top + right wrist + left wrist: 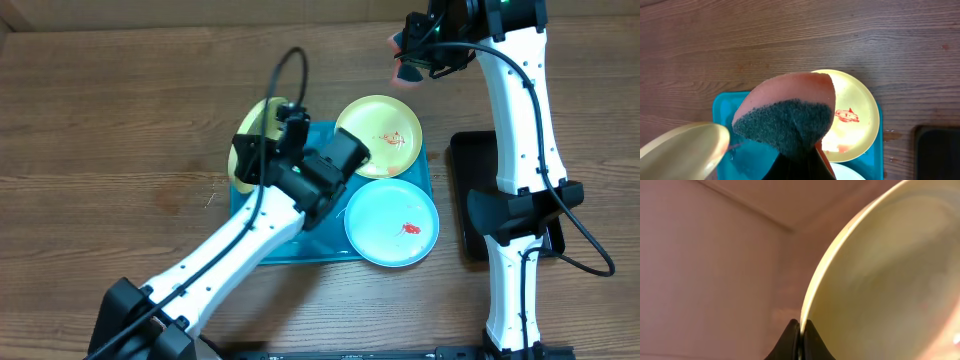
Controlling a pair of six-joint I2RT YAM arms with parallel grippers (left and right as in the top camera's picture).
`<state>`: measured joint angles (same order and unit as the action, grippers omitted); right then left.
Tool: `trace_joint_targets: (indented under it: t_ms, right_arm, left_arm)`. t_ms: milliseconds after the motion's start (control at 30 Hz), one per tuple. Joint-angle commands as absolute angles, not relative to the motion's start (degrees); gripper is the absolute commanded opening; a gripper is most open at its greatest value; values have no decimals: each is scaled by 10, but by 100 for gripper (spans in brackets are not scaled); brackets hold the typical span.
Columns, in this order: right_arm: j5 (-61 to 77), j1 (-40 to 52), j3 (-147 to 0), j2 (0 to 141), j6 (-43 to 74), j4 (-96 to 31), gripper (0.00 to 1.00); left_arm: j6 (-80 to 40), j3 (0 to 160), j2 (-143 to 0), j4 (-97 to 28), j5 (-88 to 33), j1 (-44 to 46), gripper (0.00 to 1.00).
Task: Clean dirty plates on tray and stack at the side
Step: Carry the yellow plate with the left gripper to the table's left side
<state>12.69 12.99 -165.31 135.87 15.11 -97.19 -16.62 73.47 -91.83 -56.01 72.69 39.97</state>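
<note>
Left wrist view: left gripper (pixel 800 330) pinches a yellow-green plate (pixel 880 280) by its rim, tilted above the left edge of the tray (pixel 310 250), likely so the sponge (pixel 785 115) clamped in the right gripper (pixel 799 162) can scrub it.

Overhead cam sits above the wooden table (pixel 120 110) looking straight down, far enough back to fit the turquoise tray (pixel 300 248) and the black tray (pixel 466 165) in one shot. Left wrist cam is jammed right up close, peering along the left gripper (pixel 799 336) at the rim of the tilted yellow-green plate (pixel 890 280), and it faces a pinkish wall (pixel 705 270), not the table. Right wrist cam hangs high, pointing down past the sponge (pixel 790 115) in the right gripper (pixel 797 169). It shares the turquoise tray, the tilted plate, the red-marked yellow-green plate (pixel 855 112) and a black tray corner with overhead. Left wrist only shares that tilted plate
</note>
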Motion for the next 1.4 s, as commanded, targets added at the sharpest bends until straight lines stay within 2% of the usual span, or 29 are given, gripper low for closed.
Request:
trace_joint_targets:
  t_ms: [0, 200, 300, 533, 600, 733, 833, 867, 933, 1033, 1233, 1367]
  right_arm:
    - [130, 128, -1666, 1342, 147, -971, 4]
    - [130, 128, -1666, 1342, 147, -970, 4]
    - [130, 128, -1666, 1342, 147, -970, 4]
    - [130, 128, -1666, 1342, 147, -971, 4]
    - [130, 128, -1666, 1342, 147, -971, 4]
    - [130, 128, -1666, 1342, 147, -971, 4]
    - [130, 128, -1666, 1342, 147, -971, 4]
    - [130, 128, -1666, 1342, 147, -971, 4]
    - [130, 128, -1666, 1342, 147, -970, 4]
    - [130, 128, -1666, 1342, 147, -971, 4]
    - [130, 128, -1666, 1342, 148, -970, 4]
    - [130, 128, -1666, 1342, 147, -971, 4]
  left_arm:
    - [-185, 749, -907, -541, 882, 438, 4]
    - [-185, 748, -907, -536, 893, 450, 4]
    - [-196, 748, -907, -536, 857, 450, 4]
    - [-196, 748, -907, -555, 467, 410, 4]
    - [-196, 748, -906, -555, 377, 370, 4]
    - [-191, 749, -896, -554, 189, 230, 4]
    - [-158, 749, -891, -548, 41, 117, 4]
    - [-140, 749, -891, -548, -32, 51, 4]
    - [-120, 748, -891, -548, -92, -22, 4]
    - [-110, 748, -891, -555, -117, -131, 4]
    - [-103, 731, -896, -550, -105, -293, 4]
    - [-112, 710, -911, -526, -76, -351, 4]
